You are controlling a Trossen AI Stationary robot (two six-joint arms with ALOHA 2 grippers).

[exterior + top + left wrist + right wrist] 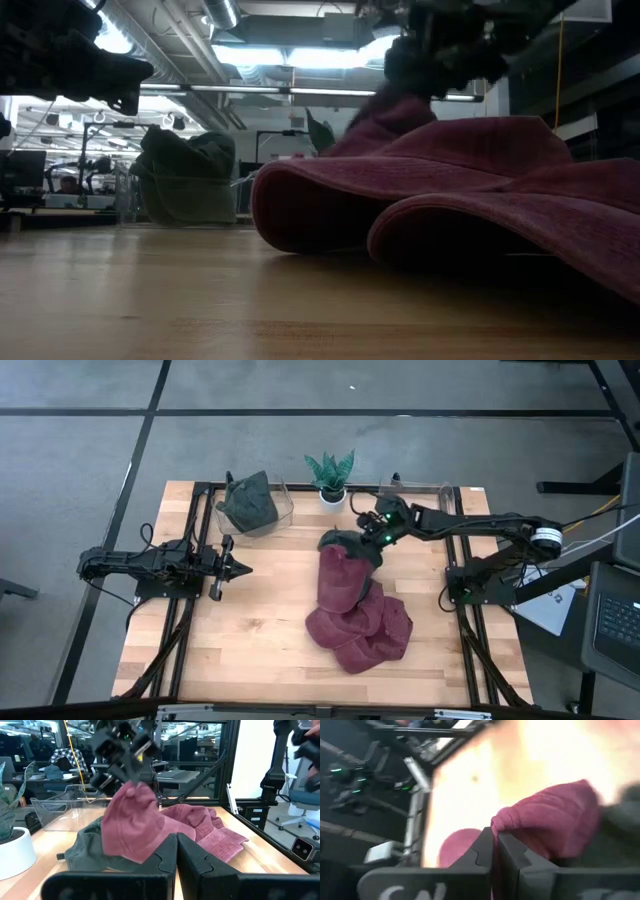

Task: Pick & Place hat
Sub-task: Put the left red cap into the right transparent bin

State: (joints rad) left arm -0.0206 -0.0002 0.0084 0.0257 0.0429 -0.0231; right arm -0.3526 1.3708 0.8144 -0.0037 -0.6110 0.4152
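Clenched on a pinch of fabric, the right gripper [368,546] holds a red hat [340,578] by its crown near the potted plant [331,477], just in front of it on the table [260,645]. The pinch at the top lets the hat hang free, so it looks ready to be carried off the pile. Under the lifted hat, partly covered by it, lies a dark green hat [87,852]; more red hats [362,632] lie heaped farther from the plant.

Two clear bins flank the plant: the left bin [255,505] holds one green hat [250,502], and the right bin [412,492] looks empty. By that sorting, the red hat likely belongs in the right bin.

The left gripper [238,568] waits well left of the plant, fingers closed on nothing.

Count: two green hats, at least three red, though the heap hides the exact number.
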